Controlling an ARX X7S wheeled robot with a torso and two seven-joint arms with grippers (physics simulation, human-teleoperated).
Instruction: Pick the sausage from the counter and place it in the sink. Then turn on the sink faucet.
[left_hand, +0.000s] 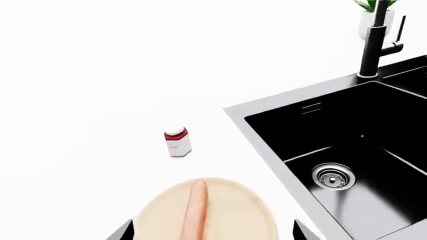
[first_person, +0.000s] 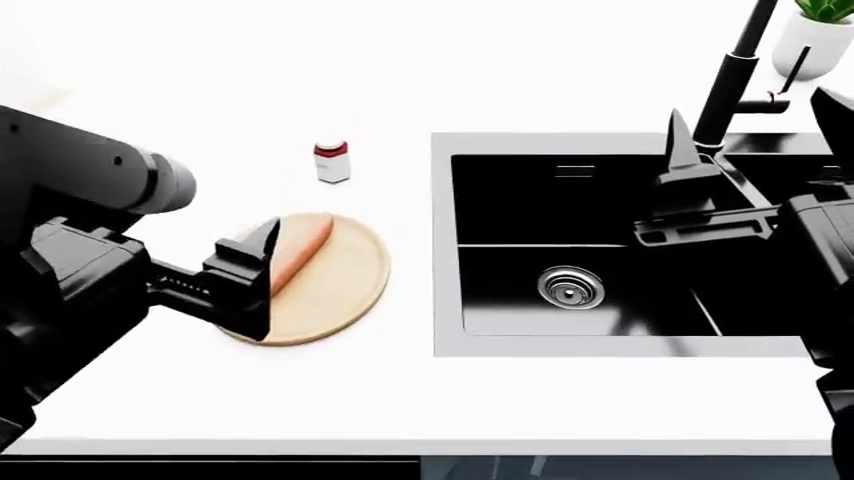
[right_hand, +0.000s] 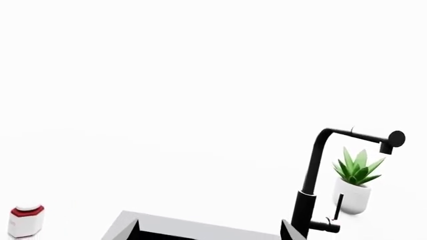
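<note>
Left gripper (first_person: 262, 278) hangs spread wide over the sausage (first_person: 299, 256) lying on the wooden board (first_person: 350, 285); right gripper's state unreadable; risk: smooth sausage rolls if fingers close off-centre.

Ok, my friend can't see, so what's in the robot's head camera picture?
A pink sausage lies on a round wooden board on the white counter, with the left gripper at the board. A black sink sits to the right, the right gripper above it, near the faucet.
</note>
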